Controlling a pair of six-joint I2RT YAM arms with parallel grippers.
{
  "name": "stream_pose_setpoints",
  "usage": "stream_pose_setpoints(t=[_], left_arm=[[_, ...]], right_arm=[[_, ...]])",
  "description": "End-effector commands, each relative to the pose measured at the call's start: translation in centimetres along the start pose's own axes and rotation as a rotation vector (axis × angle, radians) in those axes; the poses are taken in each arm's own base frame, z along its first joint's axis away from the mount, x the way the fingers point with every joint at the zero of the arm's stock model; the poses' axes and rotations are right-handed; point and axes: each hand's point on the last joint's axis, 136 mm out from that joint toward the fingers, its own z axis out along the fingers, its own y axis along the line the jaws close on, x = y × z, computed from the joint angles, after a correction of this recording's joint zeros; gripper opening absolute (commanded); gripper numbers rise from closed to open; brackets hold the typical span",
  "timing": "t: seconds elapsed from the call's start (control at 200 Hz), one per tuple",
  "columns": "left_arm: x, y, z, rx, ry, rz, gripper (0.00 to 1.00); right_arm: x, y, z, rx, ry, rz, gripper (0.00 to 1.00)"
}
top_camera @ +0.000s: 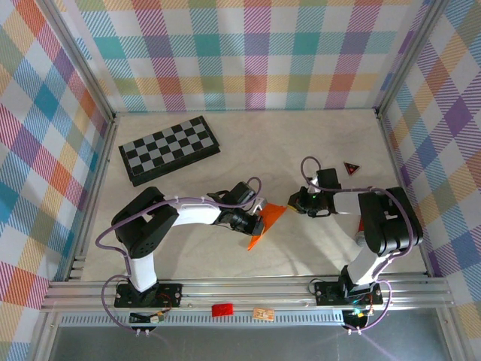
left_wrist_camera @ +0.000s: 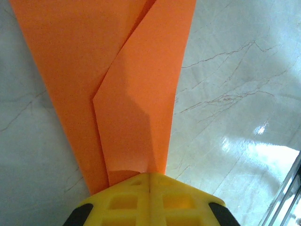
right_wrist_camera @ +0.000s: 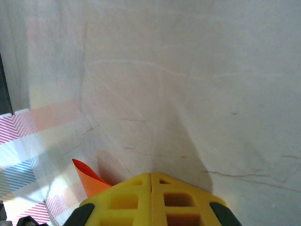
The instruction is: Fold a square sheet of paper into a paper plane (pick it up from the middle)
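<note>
Far left on the pale marble-look table (top_camera: pixel 316 248), a black-and-grey checkerboard (top_camera: pixel 169 149) is lying flat at a slant, well apart from the arms. A small red cylinder (top_camera: pixel 222 309) is sitting on the near metal rail, betw. the two arm bases. The L arm is reaching rightward to mid-table, and the L gripper (top_camera: pixel 257 219) is clenching the orange paper (top_camera: pixel 269 219) at its left edge. In the L wrist view the yellow fingertips (left_wrist_camera: pixel 164 188) are pressed together w/ the orange paper (left_wrist_camera: pixel 127 94) coming straight out from betw. them, one folded flap overlapping the rest. The paper is sitting centre-table betw. the two grippers, part-folded, w/ a point aiming near-left; can't tell if it's off the surface. The R gripper (top_camera: pixel 291 203) is meeting the paper's right corner w/ jaws closed. The R wrist view is showing its fingers (right_wrist_camera: pixel 178 197) pressed together and an orange corner (right_wrist_camera: pixel 89 181) poking out just left of them; can't tell if that corner is pinched. Far right, a small dark red triangle (top_camera: pixel 351 168) is lying alone.
</note>
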Motion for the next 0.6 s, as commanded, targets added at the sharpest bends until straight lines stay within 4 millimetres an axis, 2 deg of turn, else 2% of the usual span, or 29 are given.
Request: stream_pose_setpoints(t=[0.0, 0.185, 0.255, 0.365, 0.47, 0.595], left_arm=[[7.6, 6.2, 1.2, -0.209, 0.235, -0.106, 0.0], [7.2, 6.1, 1.0, -0.21, 0.222, -0.101, 0.0], [7.1, 6.1, 1.0, -0.21, 0.217, -0.1, 0.0], [6.7, 5.8, 0.9, -0.207, 0.207, -0.096, 0.0], [6.2, 5.4, 0.7, -0.197, 0.193, -0.091, 0.0], [5.4, 4.5, 0.3, -0.174, 0.172, -0.085, 0.0]], right_arm=[[-1.0, 0.8, -0.9, 0.001, -0.041, -0.041, 0.04], [-0.5, 3.7, -3.2, -0.097, -0.086, -0.077, 0.09], [0.7, 4.6, -3.0, -0.138, -0.057, -0.094, 0.09], [3.6, 5.7, -1.4, -0.157, 0.038, -0.137, 0.08], [5.6, 5.1, 0.4, -0.13, 0.113, -0.139, 0.05], [5.9, 2.7, 1.6, -0.052, 0.133, -0.102, 0.03]])
